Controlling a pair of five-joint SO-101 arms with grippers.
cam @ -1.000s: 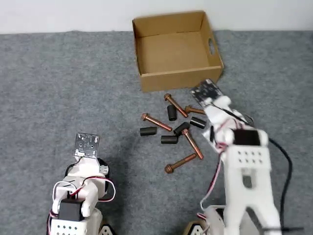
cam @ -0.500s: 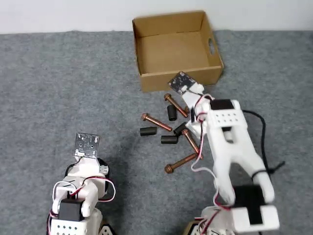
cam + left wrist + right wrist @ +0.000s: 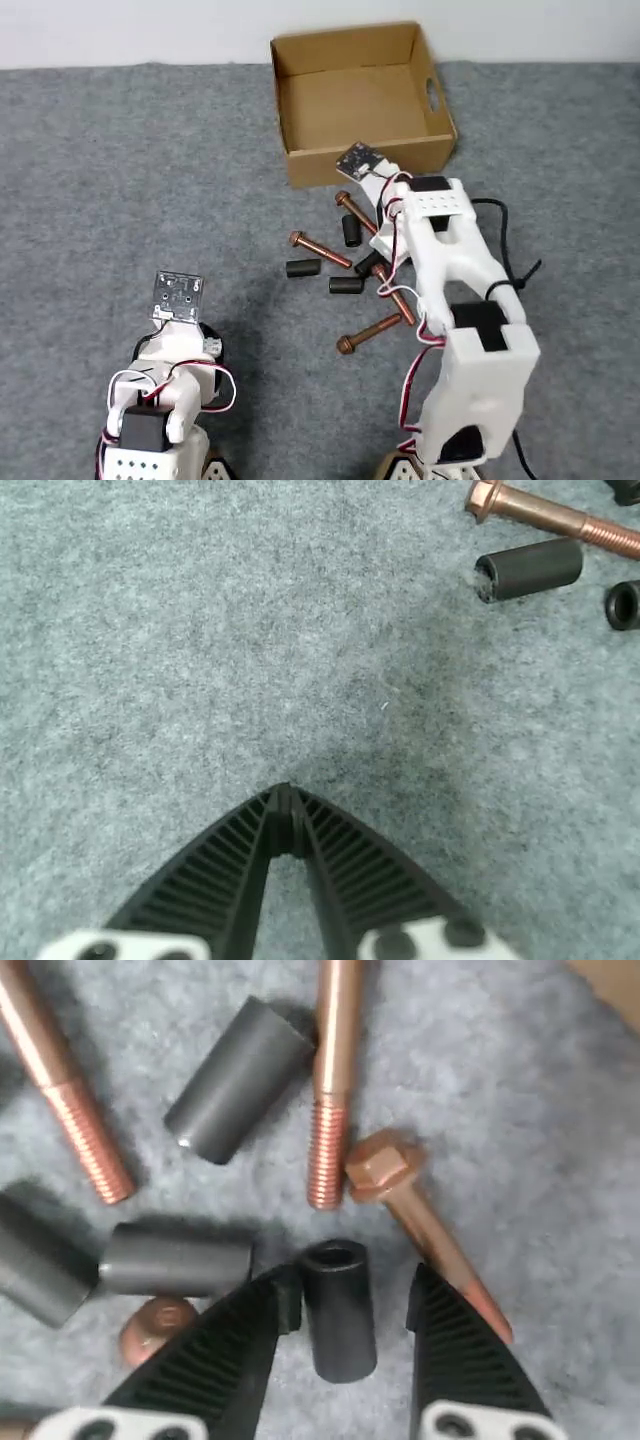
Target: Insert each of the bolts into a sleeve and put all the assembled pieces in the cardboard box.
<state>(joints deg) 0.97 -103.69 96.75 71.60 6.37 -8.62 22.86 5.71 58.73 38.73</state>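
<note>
Well, the right pincer (image 3: 352,1290) hangs open over the pile, one jaw on either side of a black sleeve (image 3: 340,1338) that lies on the desk (image 3: 570,1110) with its open end pointing ahead. Nothing is gripped yet. To my eye the step in hand is picking up that sleeve. It wants a straight drop and a close across the middle of the barrel, so the sleeve can't squirt out endways.

Crowding is the trouble. A bolt (image 3: 430,1235) slants in just beside one finger, its tip running right up against that finger, and closing could drag it along. A second sleeve (image 3: 175,1258) lies just outside the other finger. A second bolt (image 3: 335,1060) points its threaded end at the pincer from just ahead. All the bolts I can see lie loose, so the job looks barely begun. The box (image 3: 310,168) sits beyond the pincer.

The left pincer (image 3: 290,815) is closed on nothing, low over the desk, with a far sleeve (image 3: 528,570) and far bolt (image 3: 560,515) well ahead of it.
</note>
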